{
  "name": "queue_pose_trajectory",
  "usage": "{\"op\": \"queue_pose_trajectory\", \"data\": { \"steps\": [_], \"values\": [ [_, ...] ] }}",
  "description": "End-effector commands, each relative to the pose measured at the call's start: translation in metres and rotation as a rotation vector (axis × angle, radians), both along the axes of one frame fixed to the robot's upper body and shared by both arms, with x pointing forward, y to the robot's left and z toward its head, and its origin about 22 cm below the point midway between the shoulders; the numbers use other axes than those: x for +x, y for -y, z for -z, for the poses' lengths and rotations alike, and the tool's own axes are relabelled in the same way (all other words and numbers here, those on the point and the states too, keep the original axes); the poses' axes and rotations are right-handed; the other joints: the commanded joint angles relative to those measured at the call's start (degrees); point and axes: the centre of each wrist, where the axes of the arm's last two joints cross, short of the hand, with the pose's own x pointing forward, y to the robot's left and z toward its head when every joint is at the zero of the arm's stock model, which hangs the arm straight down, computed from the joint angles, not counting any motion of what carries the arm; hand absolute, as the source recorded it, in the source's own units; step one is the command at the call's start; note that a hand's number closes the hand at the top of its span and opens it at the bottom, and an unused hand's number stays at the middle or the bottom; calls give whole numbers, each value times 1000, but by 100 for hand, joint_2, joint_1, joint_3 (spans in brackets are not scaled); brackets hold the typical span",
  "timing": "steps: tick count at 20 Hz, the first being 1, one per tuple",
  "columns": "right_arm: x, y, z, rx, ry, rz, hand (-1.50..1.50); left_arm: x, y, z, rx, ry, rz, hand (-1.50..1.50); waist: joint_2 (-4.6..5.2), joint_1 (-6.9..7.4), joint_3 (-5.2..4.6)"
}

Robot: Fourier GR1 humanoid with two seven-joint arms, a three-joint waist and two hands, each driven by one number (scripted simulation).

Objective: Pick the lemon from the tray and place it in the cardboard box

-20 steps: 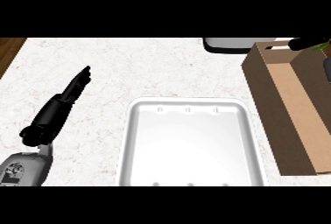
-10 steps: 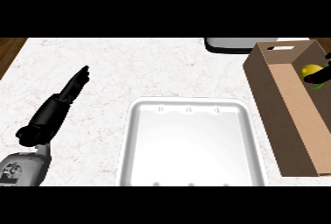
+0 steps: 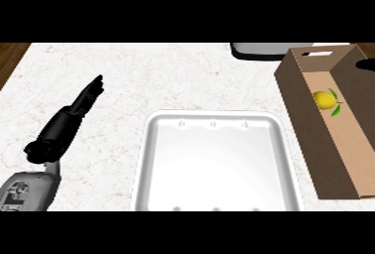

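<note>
The lemon [image 3: 327, 99], yellow with green leaves, lies on the floor of the open cardboard box [image 3: 345, 149] at the right of the head view, no hand touching it. The white tray [image 3: 149, 154] in front of me holds nothing. My left hand [image 3: 73, 115] lies at the left of the counter, fingers straight and pointing away, well apart from the tray. Of my right hand only a dark sliver [image 3: 365, 63] shows at the right edge, above the box's far end.
A grey object [image 3: 260, 49] stands at the counter's back edge, just left of the box's far end. The pale speckled counter [image 3: 168, 74] stretches between my left hand and the box. Dark wood shows at the far left corner.
The lemon has left my right hand and now lies on the box's floor. The right hand has drawn back toward the right edge. My left hand has hardly moved.
</note>
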Motion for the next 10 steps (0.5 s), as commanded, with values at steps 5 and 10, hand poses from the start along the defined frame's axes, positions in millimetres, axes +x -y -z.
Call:
{"op": "queue_pose_trajectory", "data": {
  "steps": [5, 10],
  "values": [
    [-37, 43, 26, 335, 478, 288, -150, -7, -4, -2, -9, 1, 8, 0, 4, 13, 2],
    [-87, 77, 37, 304, 565, 302, -150, -2, 3, -5, 13, 4, -8, 0, 9, 0, -11]
  ]
}}
